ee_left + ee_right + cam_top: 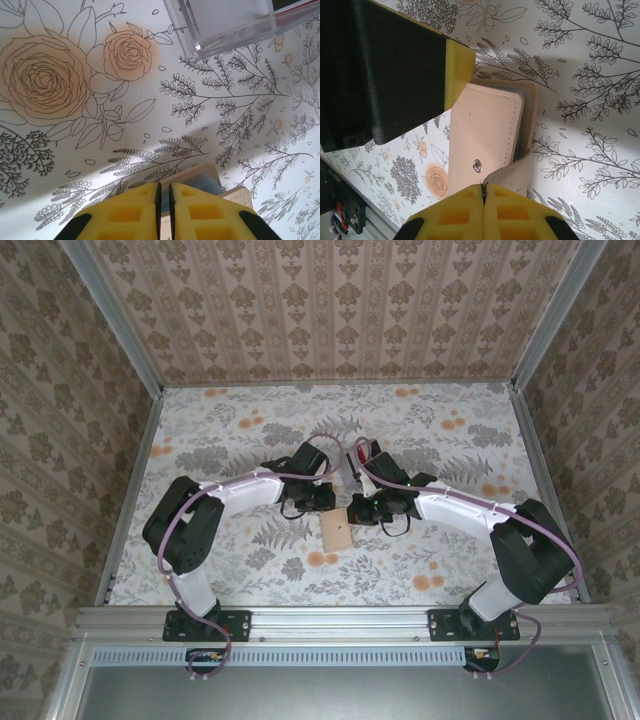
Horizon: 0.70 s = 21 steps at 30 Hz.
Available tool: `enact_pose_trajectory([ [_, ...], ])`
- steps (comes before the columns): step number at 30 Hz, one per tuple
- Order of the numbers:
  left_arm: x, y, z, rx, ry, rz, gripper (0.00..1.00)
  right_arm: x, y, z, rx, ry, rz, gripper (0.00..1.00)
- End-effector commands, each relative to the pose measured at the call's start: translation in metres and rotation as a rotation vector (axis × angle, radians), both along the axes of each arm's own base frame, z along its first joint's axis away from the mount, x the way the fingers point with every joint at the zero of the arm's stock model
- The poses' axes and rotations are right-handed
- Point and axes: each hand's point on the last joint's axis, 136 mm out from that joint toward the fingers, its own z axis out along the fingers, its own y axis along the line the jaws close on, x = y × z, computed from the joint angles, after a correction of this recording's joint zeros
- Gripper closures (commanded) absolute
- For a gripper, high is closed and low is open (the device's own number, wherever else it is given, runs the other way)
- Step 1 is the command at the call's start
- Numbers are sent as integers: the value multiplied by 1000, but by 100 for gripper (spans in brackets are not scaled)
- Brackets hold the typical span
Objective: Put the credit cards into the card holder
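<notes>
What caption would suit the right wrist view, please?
Right fingers pinching the strap of the tan wallet, left finger at its corner.

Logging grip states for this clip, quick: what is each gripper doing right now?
Left gripper: nearly closed by the card holder; a grip cannot be told.
Right gripper: closed, apparently pinching the card holder's flap.

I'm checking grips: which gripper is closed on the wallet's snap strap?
The right gripper: its yellow fingers meet on the card holder's strap by the stud; the left gripper is at its far corner.
</notes>
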Motion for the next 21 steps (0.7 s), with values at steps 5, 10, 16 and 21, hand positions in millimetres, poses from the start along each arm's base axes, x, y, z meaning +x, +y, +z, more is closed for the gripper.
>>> enact_pose_trajectory([
  [5,-12,21,24,8,-49,16,83,3,3,2,-19,2,-8,98],
  [10,-26,38,20,9,-44,58,80,3,1,1,-66,0,12,98],
  [16,-41,31,6,-16,-5,42,80,5,-3,0,-134,-9,33,98],
  [21,-46,23,-6,-10,24,26,81,6,1,-1,-142,-2,54,98],
])
